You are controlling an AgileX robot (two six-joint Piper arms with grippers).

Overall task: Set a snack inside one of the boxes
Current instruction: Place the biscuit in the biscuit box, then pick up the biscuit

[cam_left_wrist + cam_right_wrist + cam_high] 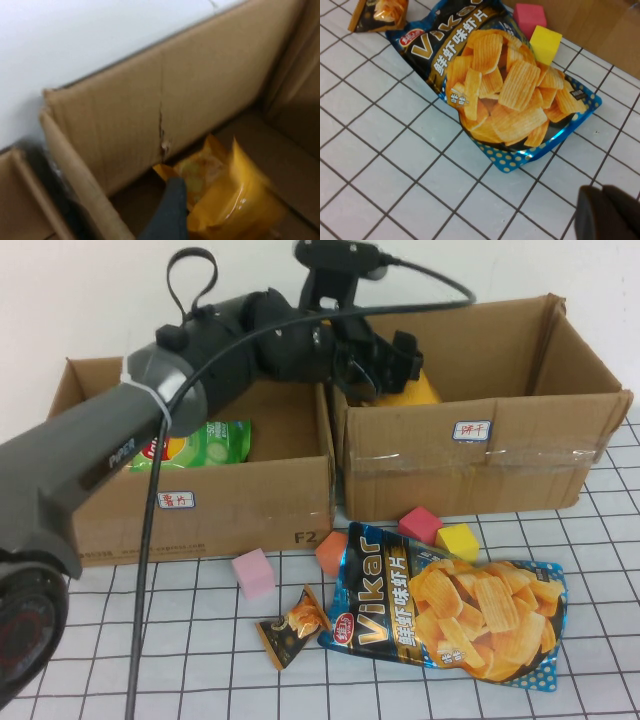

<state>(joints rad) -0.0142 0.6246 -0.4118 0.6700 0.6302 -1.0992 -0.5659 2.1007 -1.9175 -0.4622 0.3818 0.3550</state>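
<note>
Yellow snack bag [415, 390] falling into right box [480, 455], left claw [385, 365] open above

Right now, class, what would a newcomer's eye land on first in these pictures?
Probably the left gripper, open over the right-hand cardboard box, with a yellow snack bag falling inside beneath it. Next, the big blue Vikar chip bag flat on the gridded table in front of the boxes. The right gripper hangs shut above the table near that bag.
</note>
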